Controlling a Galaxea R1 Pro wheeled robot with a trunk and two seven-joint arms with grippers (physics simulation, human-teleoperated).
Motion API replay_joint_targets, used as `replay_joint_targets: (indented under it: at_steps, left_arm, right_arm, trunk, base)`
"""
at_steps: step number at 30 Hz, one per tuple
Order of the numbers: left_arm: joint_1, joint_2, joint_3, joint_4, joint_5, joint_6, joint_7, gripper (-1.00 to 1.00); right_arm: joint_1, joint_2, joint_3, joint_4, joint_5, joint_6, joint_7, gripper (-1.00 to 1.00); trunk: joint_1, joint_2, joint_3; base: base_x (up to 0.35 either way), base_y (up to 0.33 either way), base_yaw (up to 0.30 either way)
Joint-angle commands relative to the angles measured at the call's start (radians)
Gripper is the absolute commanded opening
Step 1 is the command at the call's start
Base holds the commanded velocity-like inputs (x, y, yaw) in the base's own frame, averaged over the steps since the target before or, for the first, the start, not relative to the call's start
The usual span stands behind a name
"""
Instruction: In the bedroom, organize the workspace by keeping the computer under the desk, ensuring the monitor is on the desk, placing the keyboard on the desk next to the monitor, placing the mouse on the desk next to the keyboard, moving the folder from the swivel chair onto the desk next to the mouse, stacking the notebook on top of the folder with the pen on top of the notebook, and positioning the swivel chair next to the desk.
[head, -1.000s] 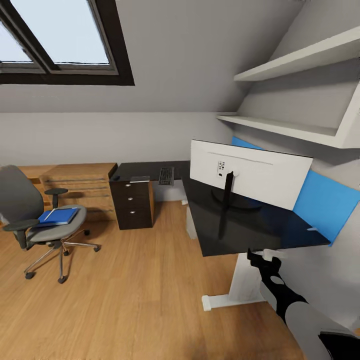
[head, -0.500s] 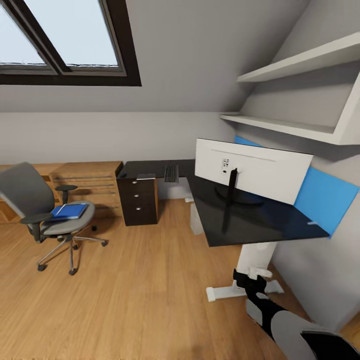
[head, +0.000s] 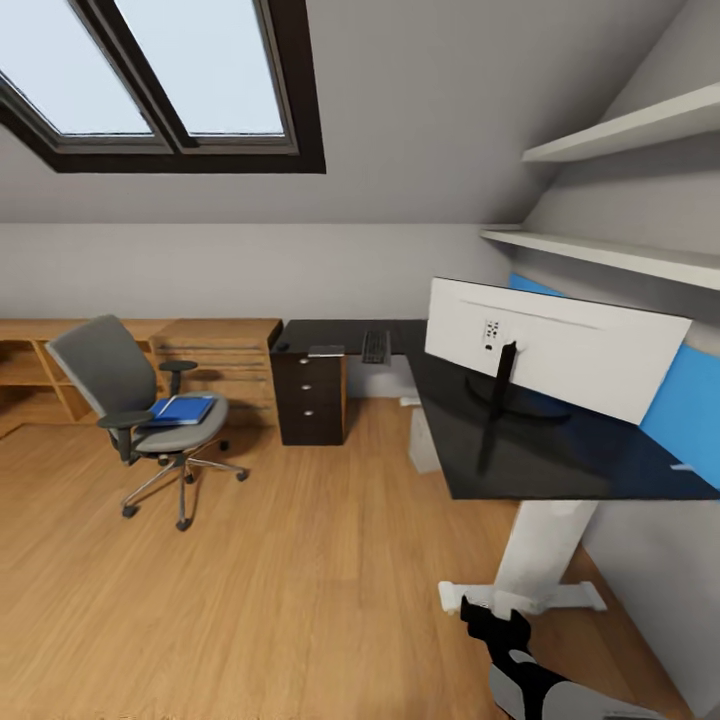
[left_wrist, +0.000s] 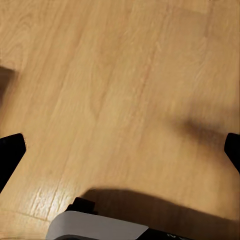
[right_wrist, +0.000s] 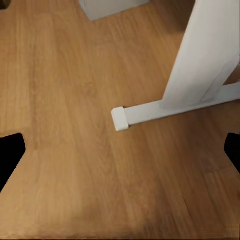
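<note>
Right gripper (head: 497, 625) hangs low over the wood floor (head: 280, 580), just by the desk's white leg (head: 545, 545); wrist view shows fingers wide apart, nothing held. Left gripper (left_wrist: 120, 150) likewise spread wide over bare floor, empty. Desk (head: 520, 455) w/ glossy black top carries the monitor (head: 555, 345), white back facing the camera. Keyboard (head: 374, 346) lies on the far wing of the desk, just right of the black drawer unit (head: 312, 395). Further left, chair (head: 140, 410) stands well apart from the desk, blue folder (head: 183, 409) on its seat. Skylight (head: 160, 80) overhead.
</note>
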Motion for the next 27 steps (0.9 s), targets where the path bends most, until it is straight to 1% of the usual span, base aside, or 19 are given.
replay_joint_targets:
  at_steps: [1,6,9,14,17,21,27]
  left_arm:
    - [0.001,0.0,0.002,-0.002,0.003,-0.001,-0.001,1.0]
    - [0.001,0.011,0.002,-0.001,0.004,-0.001,-0.001,1.0]
    - [0.001,0.019,0.002,-0.001,0.005,-0.001,-0.001,1.0]
    - [0.001,0.022,0.002,-0.001,0.006,0.0,-0.001,1.0]
    - [0.001,0.022,0.002,-0.001,0.006,0.0,-0.001,1.0]
    - [0.001,0.023,0.002,-0.001,0.006,0.001,-0.001,1.0]
    - [0.001,0.023,0.002,-0.001,0.006,0.001,-0.002,1.0]
  right_arm:
    - [0.004,0.0,-0.004,0.002,-0.004,-0.006,0.002,1.0]
    - [0.042,0.0,-0.004,0.004,-0.004,-0.008,0.002,1.0]
    - [0.069,0.003,-0.003,0.005,-0.005,-0.015,0.002,1.0]
    - [0.084,0.019,-0.003,0.005,-0.004,-0.046,0.002,1.0]
    - [0.088,0.023,-0.004,0.005,-0.003,-0.058,0.002,1.0]
    - [0.09,0.025,-0.004,0.005,-0.004,-0.064,0.002,1.0]
    - [0.091,0.026,-0.004,0.005,-0.004,-0.065,0.002,1.0]
  trunk:
    - [0.0,-0.001,-0.001]
    - [0.0,-0.001,-0.003]
    - [0.0,-0.001,-0.004]
    - [0.0,-0.001,-0.005]
    - [0.0,-0.001,-0.005]
    - [0.0,-0.001,-0.005]
    - [0.0,-0.001,-0.005]
  base:
    - [-0.001,0.0,0.247]
    - [0.0,0.015,0.183]
    - [0.0,0.155,0.068]
    - [0.0,0.257,0.021]
    - [0.0,0.29,0.007]
    - [0.02,0.308,0.002]
    - [0.143,0.305,0.0]
